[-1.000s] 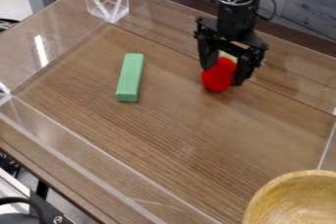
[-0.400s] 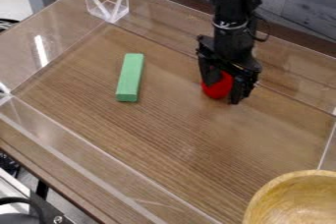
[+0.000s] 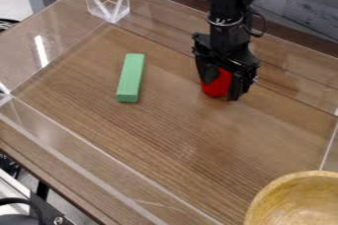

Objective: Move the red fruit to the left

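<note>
The red fruit (image 3: pixel 216 84) is a small glossy red piece resting on the wooden table, right of centre. My gripper (image 3: pixel 220 84) hangs straight down over it, its black fingers (image 3: pixel 201 74) standing on either side of the fruit, jaws open around it. The fingers hide much of the fruit, and I cannot tell whether they touch it. Its leafy top is hidden by the gripper.
A long green block (image 3: pixel 129 77) lies to the left of the fruit. Clear acrylic walls (image 3: pixel 106 8) fence the wooden table (image 3: pixel 185 150). A wooden bowl (image 3: pixel 298 201) sits at the bottom right corner.
The gripper has come down and shifted slightly left, so its fingers now straddle the red fruit low at the table. The fruit has shifted slightly, but the green block has not moved.
</note>
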{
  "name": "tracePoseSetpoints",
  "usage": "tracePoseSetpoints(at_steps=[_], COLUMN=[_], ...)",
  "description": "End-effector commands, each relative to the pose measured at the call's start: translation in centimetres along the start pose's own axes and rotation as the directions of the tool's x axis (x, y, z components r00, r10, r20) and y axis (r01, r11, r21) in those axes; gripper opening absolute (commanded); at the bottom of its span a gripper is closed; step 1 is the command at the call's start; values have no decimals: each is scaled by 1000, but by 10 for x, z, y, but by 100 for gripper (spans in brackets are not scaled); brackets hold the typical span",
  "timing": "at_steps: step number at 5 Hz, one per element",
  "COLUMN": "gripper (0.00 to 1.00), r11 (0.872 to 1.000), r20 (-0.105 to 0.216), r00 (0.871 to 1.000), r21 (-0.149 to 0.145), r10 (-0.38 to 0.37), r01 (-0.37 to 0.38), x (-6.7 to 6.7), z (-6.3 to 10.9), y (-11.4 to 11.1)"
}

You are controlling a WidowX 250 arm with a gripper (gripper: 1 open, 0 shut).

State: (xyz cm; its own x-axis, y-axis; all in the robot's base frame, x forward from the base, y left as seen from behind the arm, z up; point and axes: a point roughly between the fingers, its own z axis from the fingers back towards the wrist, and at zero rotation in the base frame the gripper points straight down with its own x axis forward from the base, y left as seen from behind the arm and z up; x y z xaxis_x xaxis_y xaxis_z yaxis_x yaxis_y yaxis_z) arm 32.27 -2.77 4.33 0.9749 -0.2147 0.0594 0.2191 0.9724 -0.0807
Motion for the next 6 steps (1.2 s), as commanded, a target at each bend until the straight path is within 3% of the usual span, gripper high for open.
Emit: tracePoseSetpoints(at_steps=[1, 5, 6], gripper=[100, 100, 100], r11=[1000, 998, 1000], r20=[71, 69, 72], r00=[997, 996, 997], r21=[13, 11, 12], r10=[9, -59, -23], r01=[-10, 58, 22], x=[5, 14, 16], z=[25, 27, 32], y=[5, -15, -10])
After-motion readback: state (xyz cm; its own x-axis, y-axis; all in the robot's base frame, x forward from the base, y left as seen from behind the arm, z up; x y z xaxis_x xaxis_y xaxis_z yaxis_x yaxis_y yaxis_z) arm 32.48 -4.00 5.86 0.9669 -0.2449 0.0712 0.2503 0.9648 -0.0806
